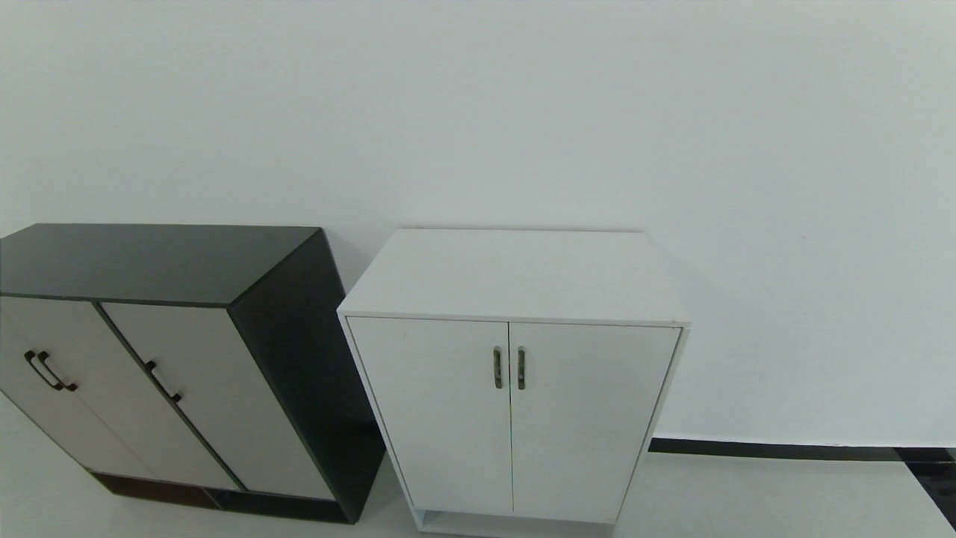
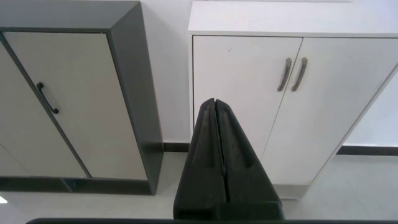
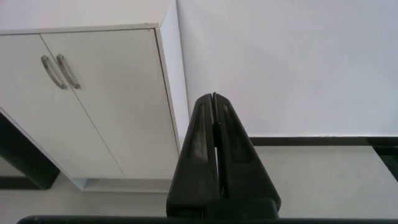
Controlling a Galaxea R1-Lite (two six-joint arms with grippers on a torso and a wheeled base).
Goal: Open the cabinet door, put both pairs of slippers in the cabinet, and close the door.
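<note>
A white two-door cabinet (image 1: 515,373) stands against the wall, both doors shut, with two metal handles (image 1: 508,368) side by side at the middle seam. It also shows in the left wrist view as the white cabinet (image 2: 292,93) and in the right wrist view as the white cabinet (image 3: 99,99). My left gripper (image 2: 216,102) is shut, empty, held some way in front of the cabinet's left door. My right gripper (image 3: 214,98) is shut and empty too, off the cabinet's right front corner.
A dark cabinet (image 1: 172,359) with light doors and black handles stands close to the white one's left side. The pale floor (image 1: 747,501) stretches out to the right, with a black baseboard (image 1: 777,450) along the wall.
</note>
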